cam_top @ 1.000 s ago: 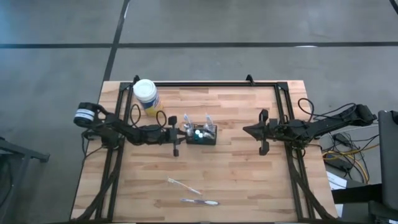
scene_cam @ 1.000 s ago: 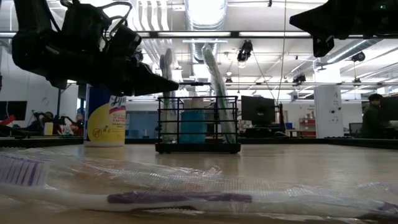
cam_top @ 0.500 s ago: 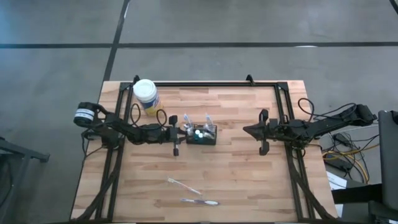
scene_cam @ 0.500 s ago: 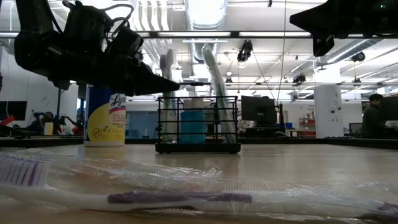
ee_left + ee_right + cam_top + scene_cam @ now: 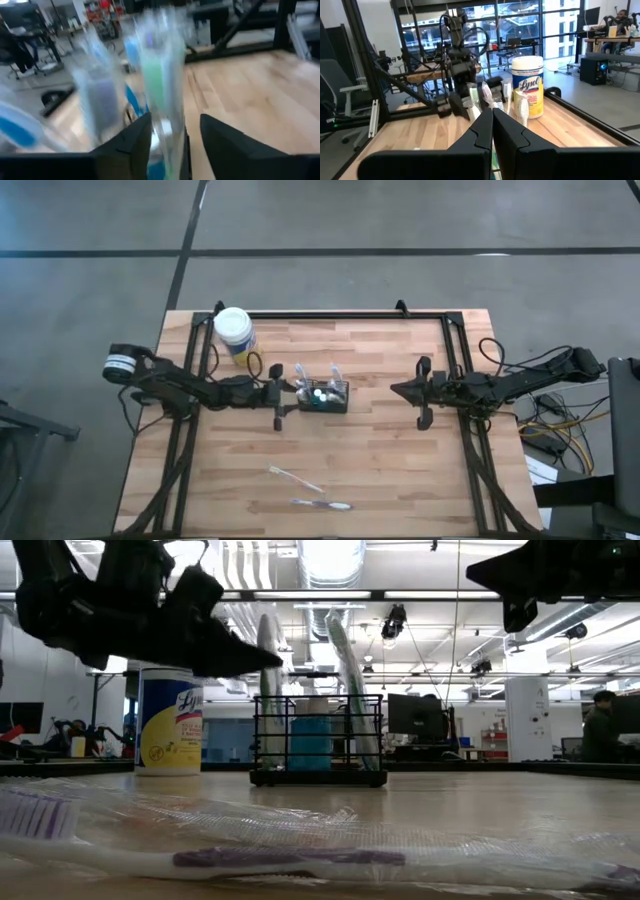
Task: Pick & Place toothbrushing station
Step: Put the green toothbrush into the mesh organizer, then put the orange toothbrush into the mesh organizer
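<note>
The toothbrushing station (image 5: 325,396), a small black wire caddy, stands on its base mid-table, also in the low view (image 5: 318,740). Wrapped toothbrushes and a blue tube stand upright in it. My left gripper (image 5: 288,394) is level at the caddy's left end, above its rim (image 5: 268,660). It is open, and in its wrist view its fingers (image 5: 175,142) stand on either side of a wrapped green toothbrush (image 5: 161,85). My right gripper (image 5: 420,392) waits shut toward the table's right, well clear (image 5: 492,131). My left gripper stands with its two fingers on either side of the wrapped green toothbrush that stands in the caddy, coming level from the table's left. The wrist view is blurred, so I cannot tell whether a finger (image 5: 135,142) touches the wrapper.
A white-capped yellow-labelled wipes jar (image 5: 234,332) stands at the far left, behind my left arm. Two wrapped toothbrushes (image 5: 297,478) (image 5: 322,504) lie loose near the front edge; one fills the low view's foreground (image 5: 290,858). A black frame (image 5: 330,314) runs along the table's far edge.
My left gripper has opened at the caddy's left end and has risen a little, drawing slightly back toward the table's left edge. The caddy and the toothbrushes in it have stayed in place.
</note>
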`<state>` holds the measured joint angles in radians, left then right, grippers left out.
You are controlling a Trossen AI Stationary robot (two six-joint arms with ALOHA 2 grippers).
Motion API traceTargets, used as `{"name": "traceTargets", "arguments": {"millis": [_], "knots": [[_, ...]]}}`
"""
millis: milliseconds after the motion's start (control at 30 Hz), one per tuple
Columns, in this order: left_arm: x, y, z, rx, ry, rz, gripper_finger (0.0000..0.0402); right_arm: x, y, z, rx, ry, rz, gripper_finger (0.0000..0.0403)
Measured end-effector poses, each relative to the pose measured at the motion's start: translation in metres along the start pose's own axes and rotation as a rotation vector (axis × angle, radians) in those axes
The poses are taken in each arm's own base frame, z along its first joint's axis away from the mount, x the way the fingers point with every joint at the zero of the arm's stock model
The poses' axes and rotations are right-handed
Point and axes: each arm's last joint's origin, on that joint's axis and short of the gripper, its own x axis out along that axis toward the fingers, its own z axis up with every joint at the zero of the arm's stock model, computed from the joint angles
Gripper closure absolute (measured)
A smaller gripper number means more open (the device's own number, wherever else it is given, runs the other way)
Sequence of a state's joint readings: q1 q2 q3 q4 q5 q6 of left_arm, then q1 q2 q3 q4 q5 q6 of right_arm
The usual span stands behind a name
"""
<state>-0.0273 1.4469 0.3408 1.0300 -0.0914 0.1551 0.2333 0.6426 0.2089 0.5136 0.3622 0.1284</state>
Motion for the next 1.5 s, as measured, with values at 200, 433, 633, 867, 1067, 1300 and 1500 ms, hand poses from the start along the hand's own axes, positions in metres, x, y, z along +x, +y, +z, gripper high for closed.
{"name": "traceTargets", "arguments": {"millis": [200,433,633,867,1067,1300,1500], "knots": [[-0.011,0.004,0.015,-0.01,-0.01,0.012,0.0191,0.0,0.0,0.0,0.003,0.001,0.003,0.0394],[-0.033,0.01,0.041,-0.01,-0.067,0.02,0.0184,0.0,0.0,0.0,0.006,0.002,0.003,0.0394],[-0.068,0.015,0.07,-0.021,-0.156,0.01,0.0184,0.0,0.0,0.0,-0.018,0.001,0.003,0.0394],[-0.115,0.018,0.088,-0.003,-0.018,-0.064,0.0242,-0.002,-0.001,0.001,0.026,0.003,0.003,0.0394],[-0.134,0.017,0.073,-0.118,0.138,-0.086,0.0385,-0.003,-0.002,-0.005,0.024,0.063,-0.007,0.0394],[-0.135,0.014,0.042,-0.223,0.195,-0.012,0.0397,-0.003,-0.002,-0.01,0.016,0.094,-0.019,0.0394],[-0.135,0.01,0.015,-0.243,0.052,-0.022,0.0395,-0.003,-0.002,-0.01,0.016,0.095,-0.019,0.0394]]}}
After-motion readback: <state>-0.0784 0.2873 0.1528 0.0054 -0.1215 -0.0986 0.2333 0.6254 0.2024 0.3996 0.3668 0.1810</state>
